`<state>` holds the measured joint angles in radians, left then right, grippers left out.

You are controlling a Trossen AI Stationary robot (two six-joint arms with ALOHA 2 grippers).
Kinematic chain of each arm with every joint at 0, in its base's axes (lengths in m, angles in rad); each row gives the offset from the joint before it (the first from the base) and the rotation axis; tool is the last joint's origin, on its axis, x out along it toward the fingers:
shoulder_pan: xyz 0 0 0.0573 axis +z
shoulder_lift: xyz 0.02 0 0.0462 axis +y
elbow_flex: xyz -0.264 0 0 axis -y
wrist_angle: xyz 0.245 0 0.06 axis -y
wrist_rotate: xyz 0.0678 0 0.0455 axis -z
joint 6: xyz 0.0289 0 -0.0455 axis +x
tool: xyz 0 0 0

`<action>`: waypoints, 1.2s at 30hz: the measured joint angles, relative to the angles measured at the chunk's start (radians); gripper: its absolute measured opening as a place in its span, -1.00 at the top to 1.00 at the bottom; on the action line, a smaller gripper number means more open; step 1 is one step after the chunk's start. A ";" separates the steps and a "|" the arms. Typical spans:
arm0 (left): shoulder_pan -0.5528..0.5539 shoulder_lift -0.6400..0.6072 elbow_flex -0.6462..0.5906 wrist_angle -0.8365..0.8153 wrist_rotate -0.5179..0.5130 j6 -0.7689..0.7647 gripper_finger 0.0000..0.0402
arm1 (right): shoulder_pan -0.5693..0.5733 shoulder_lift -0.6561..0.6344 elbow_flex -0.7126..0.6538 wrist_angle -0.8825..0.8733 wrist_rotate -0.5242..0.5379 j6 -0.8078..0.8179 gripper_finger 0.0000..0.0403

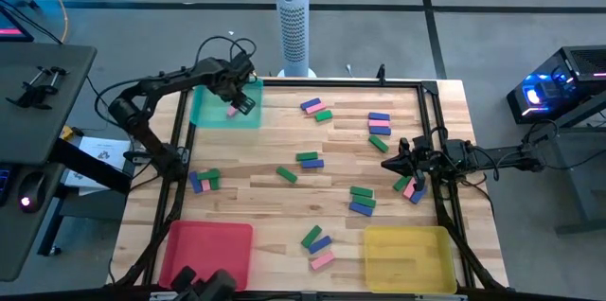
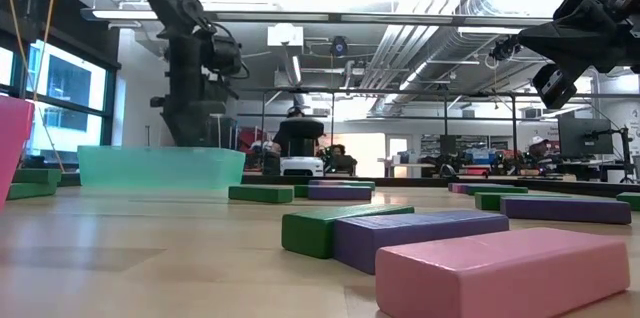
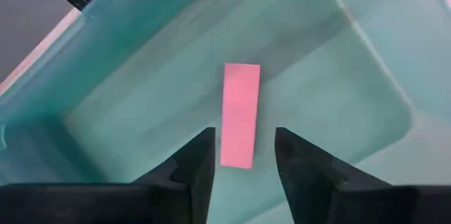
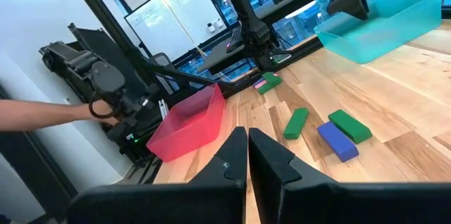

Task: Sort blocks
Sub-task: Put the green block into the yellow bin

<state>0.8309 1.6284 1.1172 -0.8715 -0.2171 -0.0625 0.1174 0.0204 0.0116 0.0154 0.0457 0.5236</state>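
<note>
My left gripper (image 1: pixel 240 102) hangs open over the teal tray (image 1: pixel 210 112) at the table's far left corner. A pink block (image 3: pixel 239 114) lies flat on the tray floor. It sits below my fingertips (image 3: pixel 243 136). My right gripper (image 1: pixel 390 163) is shut on nothing (image 4: pixel 247 134), raised above the table near the right edge and pointing left. Pink, blue and green blocks lie scattered over the wood, among them a pair (image 1: pixel 309 161) at mid-table and a cluster (image 1: pixel 409 188) under the right arm.
A red tray (image 1: pixel 208 249) stands at the near left corner and a yellow tray (image 1: pixel 409 256) at the near right. A white tower (image 1: pixel 294 17) stands beyond the far edge. A black frame rims the table. A person's hand (image 4: pixel 35 111) shows beyond the table.
</note>
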 joint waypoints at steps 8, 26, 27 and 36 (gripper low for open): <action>-0.030 -0.123 0.000 0.139 -0.011 -0.105 0.16 | 0.000 0.000 0.000 0.000 0.000 0.000 1.00; -0.407 -0.506 0.000 0.632 0.143 -0.110 0.16 | 0.000 0.000 0.000 0.000 0.000 0.000 1.00; -0.429 -0.516 0.000 0.656 0.149 -0.103 0.16 | 0.000 0.000 0.000 0.000 0.000 0.000 1.00; -0.660 -0.561 0.001 0.766 0.191 -0.148 0.16 | 0.000 -0.001 0.000 0.011 0.075 0.051 1.00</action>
<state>0.1709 1.0676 1.1179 -0.1058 -0.0259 -0.2109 0.1173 0.0196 0.0116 0.0261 0.1204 0.5750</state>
